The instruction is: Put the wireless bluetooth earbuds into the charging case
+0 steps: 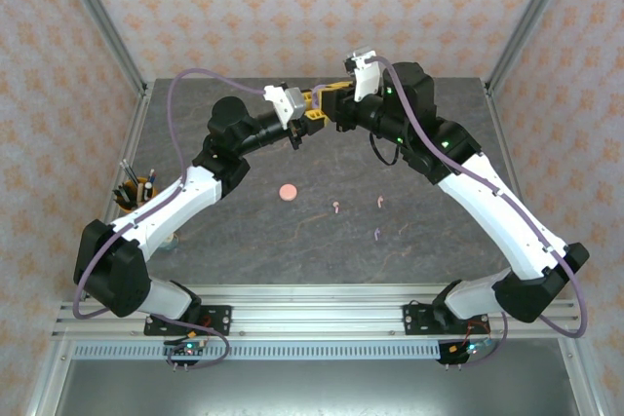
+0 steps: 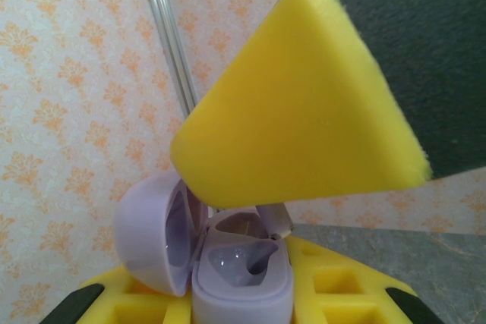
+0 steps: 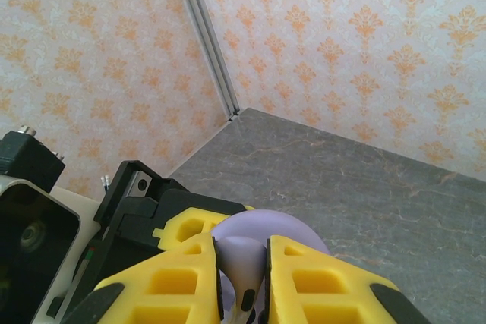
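1. The left gripper [image 2: 241, 300] is clamping the lilac charging case [image 2: 241, 282] by its base. One yellow finger is showing on each side of that base.
2. The lid [image 2: 150, 233] of the lilac charging case is standing open to the left of the base in the left wrist view, and the inner wells are facing up.
3. The right gripper [image 3: 243, 286] is pinching a lilac earbud [image 3: 244, 295] between its yellow fingers [image 3: 319, 278], directly above the open base of the lilac charging case [image 3: 266, 229].
4. In the left wrist view, the earbud's stem [image 2: 275, 221] is reaching down from under the right gripper's finger [image 2: 304, 111] to the rim of a well in the lilac charging case. Whether it is seating in the well cannot be told.
5. In the top view, the left gripper [image 1: 308, 122] is approaching the lilac charging case from the left and the right gripper [image 1: 331, 104] from the right. Both are working above the table [image 1: 439, 231].
6. The pink charging case [image 1: 288, 192] is lying flat on the table, nearer the arm bases than the lilac charging case and slightly to its left.
7. Two pale pink earbuds [image 1: 336, 207] [image 1: 378, 203] and a second lilac earbud [image 1: 377, 234] are lying loose on the table. They are nearer the arm bases than the lilac charging case and slightly to its right.
8. A cup of pens [image 1: 136, 192] is standing well to the left of the lilac charging case, at the table's left edge.
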You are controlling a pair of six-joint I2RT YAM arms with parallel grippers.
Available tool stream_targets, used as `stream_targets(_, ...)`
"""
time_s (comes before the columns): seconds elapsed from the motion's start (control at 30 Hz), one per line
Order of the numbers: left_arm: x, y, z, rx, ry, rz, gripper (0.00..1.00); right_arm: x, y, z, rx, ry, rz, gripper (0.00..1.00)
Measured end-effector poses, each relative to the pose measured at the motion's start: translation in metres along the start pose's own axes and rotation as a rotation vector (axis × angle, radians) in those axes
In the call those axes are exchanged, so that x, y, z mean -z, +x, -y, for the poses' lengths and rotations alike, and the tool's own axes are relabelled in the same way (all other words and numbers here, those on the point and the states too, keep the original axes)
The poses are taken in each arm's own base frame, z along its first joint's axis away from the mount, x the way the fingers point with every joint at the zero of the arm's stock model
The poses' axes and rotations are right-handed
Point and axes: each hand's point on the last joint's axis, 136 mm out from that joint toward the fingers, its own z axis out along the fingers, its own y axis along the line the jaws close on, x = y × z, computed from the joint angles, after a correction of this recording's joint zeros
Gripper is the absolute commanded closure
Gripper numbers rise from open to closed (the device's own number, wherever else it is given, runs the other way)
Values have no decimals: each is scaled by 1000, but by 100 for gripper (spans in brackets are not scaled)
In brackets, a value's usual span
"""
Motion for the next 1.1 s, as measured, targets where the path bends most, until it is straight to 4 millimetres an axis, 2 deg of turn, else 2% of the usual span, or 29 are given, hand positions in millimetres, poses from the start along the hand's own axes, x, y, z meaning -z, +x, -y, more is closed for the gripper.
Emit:
stream_targets(0.4, 0, -1, 3, 4, 16, 3, 100, 0, -6, 1, 4, 5, 27, 83)
stream_targets(1.1, -1, -1, 3, 29, 23, 4, 100, 2, -4, 3, 6, 13, 47, 84)
